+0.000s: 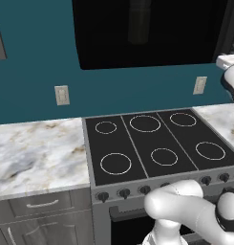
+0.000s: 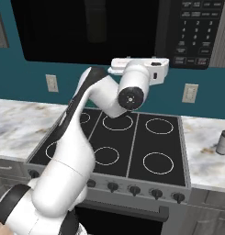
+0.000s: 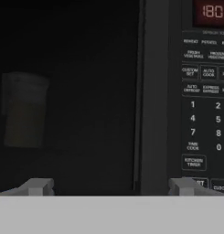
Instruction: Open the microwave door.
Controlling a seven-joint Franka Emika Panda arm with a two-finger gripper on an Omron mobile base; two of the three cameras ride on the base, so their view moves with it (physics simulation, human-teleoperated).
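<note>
Hand view: my pincer stands spread wide, grasping nothing, its two grey fingertips far apart at the bottom. Between them, close ahead, is the microwave door, one glossy black panel, shut flush against the body. A dim pale object shows through its dark glass at left. A vertical grey strip runs just right of the glass. Right of that is the control panel: one red display at top and a keypad with white digits, several labelled buttons above and below, text small but readable.

Right base view: one microwave is mounted high on the teal wall, above the stove top. My white arm rises from lower left and bends up so the hand sits just under the microwave's lower edge, near the seam between door and control panel. Stove top: six white burner rings counted in the left base view. Six knobs show along the stove front here. Two wall outlets, one either side of the stove. Marble bench to both sides; one small grey bottle stands on the right stretch.

Left base view: one drawer handle is visible under the left bench.
</note>
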